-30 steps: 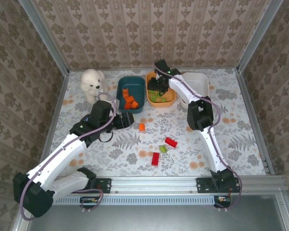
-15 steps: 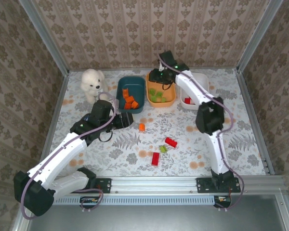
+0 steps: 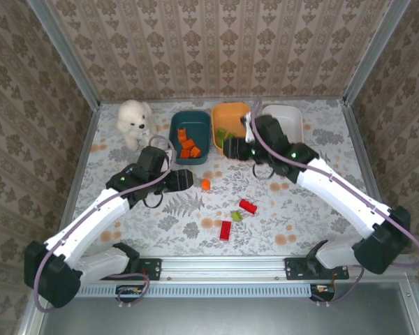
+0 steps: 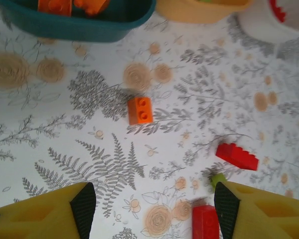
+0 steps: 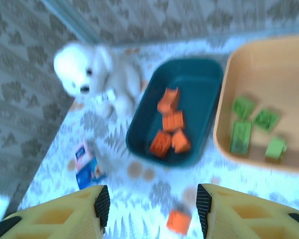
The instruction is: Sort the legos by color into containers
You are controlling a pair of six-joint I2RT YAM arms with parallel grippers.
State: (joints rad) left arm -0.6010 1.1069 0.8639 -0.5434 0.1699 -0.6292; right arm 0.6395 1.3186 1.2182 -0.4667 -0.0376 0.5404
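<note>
Top external view gives you the layout: a dark teal plastic tub (image 3: 200,124), an orange plastic tub (image 3: 232,115) and a white plastic tub (image 3: 288,118) stand side by side along the far edge of the flower-printed table (image 3: 181,227). That puts each colour's bin close to both arms. The teal one holds the orange bricks (image 5: 170,124) and the orange one the green bricks (image 5: 240,135). A sliver of red shows inside the white one in the left wrist view.

Four legos lie loose. A small orange studded brick (image 4: 140,109) sits just in front of the teal tub. Nearer you are two red bricks (image 3: 248,206) with a small green piece (image 3: 236,216) between them.

Your left gripper (image 4: 153,204) hovers over that open patch, fingers spread moderately wide with nothing between them. Your right gripper (image 5: 153,204) hangs at the near corner of the orange tub, jaws likewise parted and empty.

You have clear room on every side of the orange brick. The red-and-green cluster is tighter, with the green piece just beside one red brick, so I would take it from the outside. The two grippers are near each other, so mind that gap. A white plush bear (image 3: 134,120) and a blue-and-pink carton (image 5: 84,167) sit left of the tubs, out of your way.
</note>
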